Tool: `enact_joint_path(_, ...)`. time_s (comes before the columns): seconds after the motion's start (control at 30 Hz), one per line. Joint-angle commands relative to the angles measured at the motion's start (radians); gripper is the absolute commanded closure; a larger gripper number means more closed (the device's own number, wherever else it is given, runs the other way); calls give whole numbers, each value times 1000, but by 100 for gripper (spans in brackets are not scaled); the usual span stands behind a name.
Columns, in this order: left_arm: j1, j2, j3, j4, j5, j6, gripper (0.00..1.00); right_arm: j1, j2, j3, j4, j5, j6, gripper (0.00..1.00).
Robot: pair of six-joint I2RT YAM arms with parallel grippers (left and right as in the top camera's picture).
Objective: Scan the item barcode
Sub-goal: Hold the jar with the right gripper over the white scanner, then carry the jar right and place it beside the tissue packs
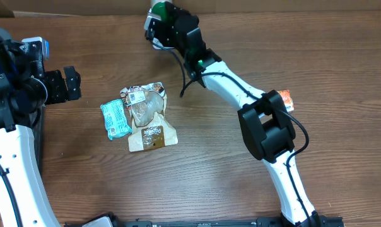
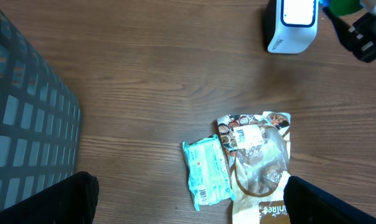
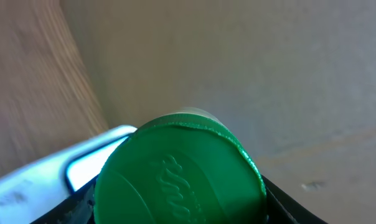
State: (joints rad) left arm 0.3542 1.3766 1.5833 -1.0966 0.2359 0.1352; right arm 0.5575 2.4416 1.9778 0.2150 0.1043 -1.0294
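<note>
Overhead, the right arm reaches across to the far edge of the table, and its right gripper (image 1: 161, 24) is clamped around a green-lidded container (image 1: 159, 9). From the right wrist camera the embossed green lid fills the space between the dark fingers. The white scanner (image 2: 292, 25) sits just behind and below it, its pale window facing the container. Whether the two touch, I cannot tell.

Over on the left, the left gripper (image 1: 63, 85) hangs above bare wood with its jaws spread wide, holding nothing. A grey mesh basket (image 2: 26, 118) stands by it at the left edge.

In the middle of the table lie two packets side by side. A teal packet (image 1: 115, 118) is on the left. A clear-and-brown snack bag (image 1: 149, 116) touches its right edge and carries a white label near its far end. A small orange item (image 1: 286, 98) peeks out beside the right arm's elbow.
</note>
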Motion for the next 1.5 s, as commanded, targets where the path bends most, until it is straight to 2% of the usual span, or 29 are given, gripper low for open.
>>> enact_joint_path(0.0,-1,-2,9,1,13,22,1,18,-98,25,-29,-33,133,53)
enact_joint_path(0.1,-1,-2,9,1,12,22,0,28,-175,25,-149,-92,241,51)
enact_joint_path(0.2,-1,-2,9,1,13,22,0,31,-302,25,-378,-250,481,50)
enact_joint_path(0.33,-1,-2,9,1,13,22,0,22,-416,25,-667,-376,721,51)
enact_joint_path(0.4,-1,-2,9,0,13,22,0,17,-446,25,-814,-379,772,51)
enact_joint_path(0.63,-1,-2,9,0,12,22,0,9,-415,13,-1300,-293,768,52)
enact_joint_path(0.83,-1,-2,9,0,13,22,0,2,-370,-117,-1388,-145,776,52)
enact_joint_path(1.03,-1,-2,9,1,13,22,0,-52,-356,-233,-1360,-141,786,52)
enact_joint_path(1.47,-1,-2,9,0,13,22,1,-238,-355,-348,-1324,-85,824,54)
